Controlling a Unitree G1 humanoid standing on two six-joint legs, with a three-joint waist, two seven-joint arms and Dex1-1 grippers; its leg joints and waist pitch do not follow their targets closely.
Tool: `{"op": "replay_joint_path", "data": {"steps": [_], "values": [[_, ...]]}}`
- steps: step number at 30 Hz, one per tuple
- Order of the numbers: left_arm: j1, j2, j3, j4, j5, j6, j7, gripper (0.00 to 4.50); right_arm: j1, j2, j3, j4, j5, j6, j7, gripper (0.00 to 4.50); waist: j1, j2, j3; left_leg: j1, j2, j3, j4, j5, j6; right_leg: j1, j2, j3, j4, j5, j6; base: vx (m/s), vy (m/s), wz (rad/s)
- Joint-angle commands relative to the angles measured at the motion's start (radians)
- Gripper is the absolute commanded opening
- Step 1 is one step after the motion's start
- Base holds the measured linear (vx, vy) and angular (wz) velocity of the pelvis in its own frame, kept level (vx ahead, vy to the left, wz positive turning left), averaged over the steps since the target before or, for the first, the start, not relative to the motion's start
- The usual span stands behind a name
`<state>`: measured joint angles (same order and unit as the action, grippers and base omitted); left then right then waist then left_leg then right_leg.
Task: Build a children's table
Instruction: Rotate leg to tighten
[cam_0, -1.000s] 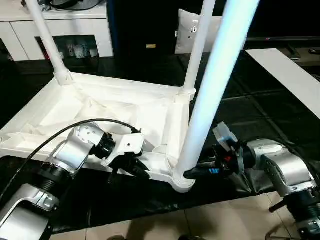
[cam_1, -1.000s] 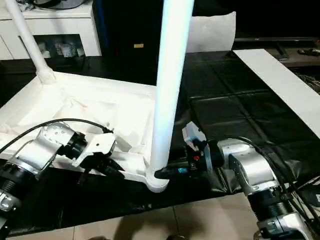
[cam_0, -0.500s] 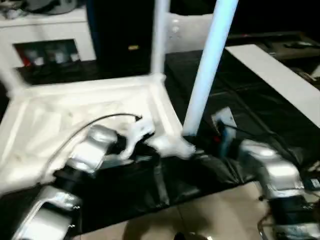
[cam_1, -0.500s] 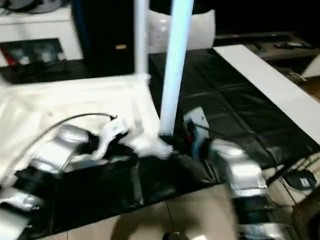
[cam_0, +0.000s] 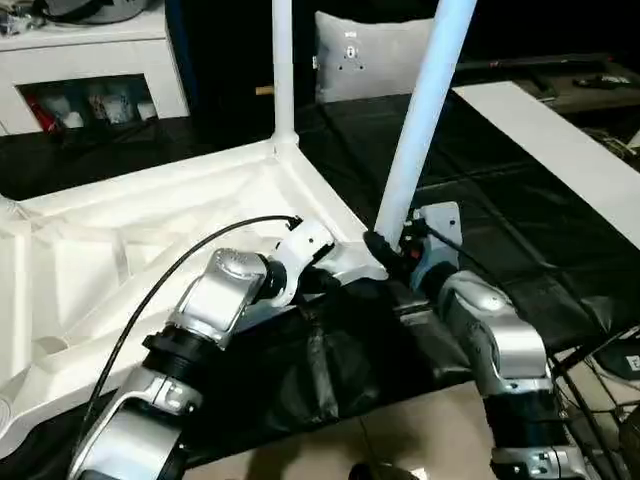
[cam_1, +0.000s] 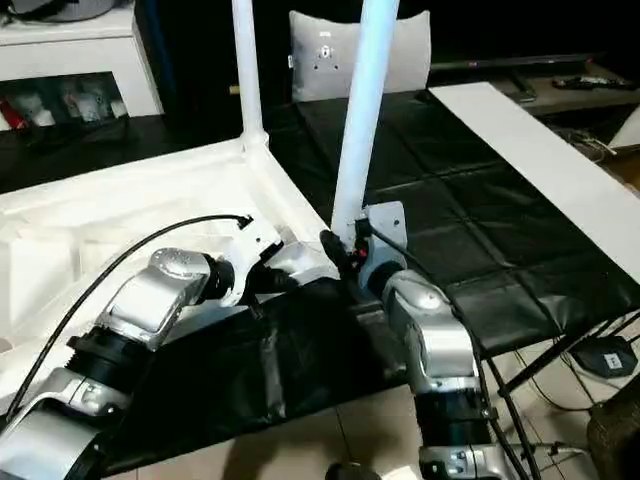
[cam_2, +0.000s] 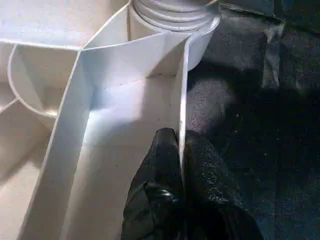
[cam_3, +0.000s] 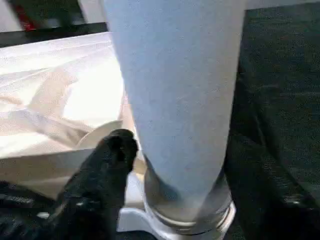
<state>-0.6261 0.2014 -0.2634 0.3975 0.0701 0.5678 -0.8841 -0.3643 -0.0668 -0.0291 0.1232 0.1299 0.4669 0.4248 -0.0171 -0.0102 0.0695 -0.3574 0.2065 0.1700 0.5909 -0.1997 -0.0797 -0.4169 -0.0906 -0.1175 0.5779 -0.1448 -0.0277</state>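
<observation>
The white plastic rectangular tabletop (cam_0: 150, 250) lies upside down on a table covered with a black sheet, with its ribbed underside and raised rim facing up. Two long white tapered cylindrical legs stand upright in round corner sockets: the far leg (cam_0: 282, 70) at the back corner and the near leg (cam_0: 425, 110) at the corner closest to the robot's right arm.

The left gripper (cam_2: 182, 150) is closed on the thin raised rim of the tabletop, one black finger on the inside and one on the outside, just beside the socket of the near leg. The right gripper (cam_3: 117, 150) is at the base of the near leg; one black finger (cam_3: 112, 160) touches the leg just above the socket, and the second finger is on the other side of the leg, but I cannot tell if it really clamps the leg.

The tabletop is probably light and quite stiff because of the ribs, but the rim is thin and smooth, so it can slip or bend a little when pulled. I think the rim near a corner is the best place to hold it. The leg is smooth and round, so a low hold near the socket gives the most control. The long legs make the whole piece easy to tip.

A grey-white pillow-like bag (cam_0: 365, 60) and a flat white board strip (cam_0: 560, 150) lie farther away.
</observation>
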Motion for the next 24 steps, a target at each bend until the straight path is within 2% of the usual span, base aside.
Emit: {"op": "replay_joint_path", "data": {"steps": [1, 2, 4, 7, 8, 11, 13, 16, 17, 18, 19, 21, 22, 23, 24], "values": [[0.001, -0.004, -0.005, -0.046, -0.049, -0.064, -0.034, 0.00, 0.016, 0.001, 0.071, -0.038, 0.050, 0.003, 0.091, 3.25, 0.008, 0.000, -0.069, -0.006, 0.014, 0.000, -0.062, -0.127, 0.091, 0.072, -0.049, 0.054, -0.066, -0.259, -0.187, 0.000, 0.000, 0.00], [0.003, -0.001, -0.006, -0.047, -0.048, -0.067, -0.040, 0.00, 0.019, -0.004, 0.069, -0.041, 0.050, 0.004, 0.096, 3.52, 0.009, 0.001, -0.067, -0.005, 0.015, 0.000, -0.063, -0.138, 0.089, 0.072, -0.049, 0.053, -0.068, -0.284, -0.182, 0.000, 0.000, 0.00], [0.017, 0.043, -0.015, -0.046, -0.048, -0.100, -0.102, 0.00, 0.036, -0.069, 0.048, -0.067, 0.090, 0.026, 0.174, 3.61, 0.011, 0.000, -0.065, -0.003, 0.015, -0.001, -0.064, -0.155, 0.084, 0.072, -0.048, 0.052, -0.073, -0.318, -0.169, 0.000, 0.000, 0.00], [0.027, 0.083, -0.029, -0.048, -0.056, -0.135, -0.166, 0.00, 0.042, -0.133, 0.043, -0.070, 0.112, 0.021, 0.264, 3.86, 0.015, 0.000, -0.064, -0.002, 0.016, -0.001, -0.065, -0.175, 0.082, 0.069, -0.049, 0.053, -0.075, -0.347, -0.157, 0.000, 0.000, 0.00], [0.034, 0.113, -0.044, -0.050, -0.057, -0.173, -0.218, 0.00, 0.041, -0.183, 0.049, -0.068, 0.120, 0.015, 0.335, 3.95, 0.018, 0.002, -0.064, -0.001, 0.017, -0.002, -0.065, -0.176, 0.078, 0.068, -0.050, 0.053, -0.076, -0.359, -0.154, 0.000, 0.000, 0.00], [0.040, 0.145, -0.061, -0.056, -0.061, -0.205, -0.275, 0.00, 0.038, -0.235, 0.060, -0.066, 0.128, 0.000, 0.417, 4.17, 0.022, 0.000, -0.064, -0.001, 0.020, -0.002, -0.065, -0.171, 0.079, 0.067, -0.050, 0.055, -0.073, -0.337, -0.159, 0.000, 0.000, 0.00], [0.051, 0.194, -0.090, -0.069, -0.068, -0.262, -0.368, 0.00, 0.030, -0.300, 0.075, -0.067, 0.152, -0.016, 0.533, 4.45, 0.028, 0.003, -0.066, 0.001, 0.021, 0.000, -0.064, -0.156, 0.084, 0.066, -0.052, 0.058, -0.068, -0.304, -0.177, 0.000, 0.000, 0.00], [0.055, 0.244, -0.118, -0.076, -0.071, -0.294, -0.459, 0.00, 0.011, -0.369, 0.109, -0.044, 0.150, -0.065, 0.645, 4.48, 0.038, 0.003, -0.066, 0.005, 0.024, 0.001, -0.065, -0.160, 0.087, 0.065, -0.052, 0.058, -0.063, -0.278, -0.195, 0.000, 0.000, 0.00], [0.050, 0.268, -0.135, -0.062, -0.062, -0.336, -0.502, 0.00, -0.008, -0.397, 0.136, -0.014, 0.138, -0.095, 0.698, 4.48, 0.041, 0.002, -0.065, 0.005, 0.023, 0.001, -0.066, -0.164, 0.084, 0.065, -0.051, 0.058, -0.061, -0.282, -0.198, 0.000, 0.000, 0.00], [0.047, 0.277, -0.143, -0.058, -0.060, -0.351, -0.521, 0.00, -0.014, -0.409, 0.149, -0.006, 0.139, -0.100, 0.729, 4.48, 0.042, 0.002, -0.064, 0.006, 0.023, 0.002, -0.067, -0.171, 0.082, 0.064, -0.050, 0.059, -0.063, -0.292, -0.197, 0.000, 0.000, 0.00], [0.045, 0.288, -0.150, -0.055, -0.061, -0.366, -0.544, 0.00, -0.021, -0.420, 0.163, -0.001, 0.143, -0.099, 0.766, 4.48, 0.047, 0.003, -0.063, 0.013, 0.025, 0.004, -0.067, -0.181, 0.076, 0.060, -0.052, 0.061, -0.065, -0.305, -0.197, 0.000, 0.000, 0.00], [0.042, 0.301, -0.162, -0.055, -0.062, -0.381, -0.573, 0.00, -0.028, -0.429, 0.177, 0.002, 0.156, -0.092, 0.819, 4.48, 0.051, 0.005, -0.062, 0.010, 0.027, 0.002, -0.069, -0.179, 0.071, 0.063, -0.052, 0.061, -0.061, -0.297, -0.203, 0.000, 0.000, 0.00], [0.038, 0.307, -0.168, -0.053, -0.062, -0.389, -0.586, 0.00, -0.034, -0.431, 0.184, 0.009, 0.162, -0.091, 0.844, 4.48, 0.053, -0.002, -0.063, 0.012, 0.029, 0.004, -0.068, -0.184, 0.071, 0.063, -0.052, 0.061, -0.062, -0.292, -0.206, 0.000, 0.000, 0.00], [0.036, 0.310, -0.171, -0.052, -0.061, -0.395, -0.594, 0.00, -0.038, -0.432, 0.189, 0.014, 0.165, -0.090, 0.858, 4.48, 0.057, 0.000, -0.064, 0.011, 0.028, 0.003, -0.067, -0.172, 0.070, 0.064, -0.053, 0.062, -0.058, -0.284, -0.207, 0.000, 0.000, 0.00], [0.036, 0.310, -0.171, -0.052, -0.061, -0.395, -0.594, 0.00, -0.038, -0.432, 0.189, 0.014, 0.165, -0.090, 0.858, 4.31, 0.058, 0.000, -0.064, 0.010, 0.029, 0.003, -0.068, -0.166, 0.069, 0.065, -0.054, 0.062, -0.057, -0.281, -0.208, 0.000, 0.000, 0.00]]}}
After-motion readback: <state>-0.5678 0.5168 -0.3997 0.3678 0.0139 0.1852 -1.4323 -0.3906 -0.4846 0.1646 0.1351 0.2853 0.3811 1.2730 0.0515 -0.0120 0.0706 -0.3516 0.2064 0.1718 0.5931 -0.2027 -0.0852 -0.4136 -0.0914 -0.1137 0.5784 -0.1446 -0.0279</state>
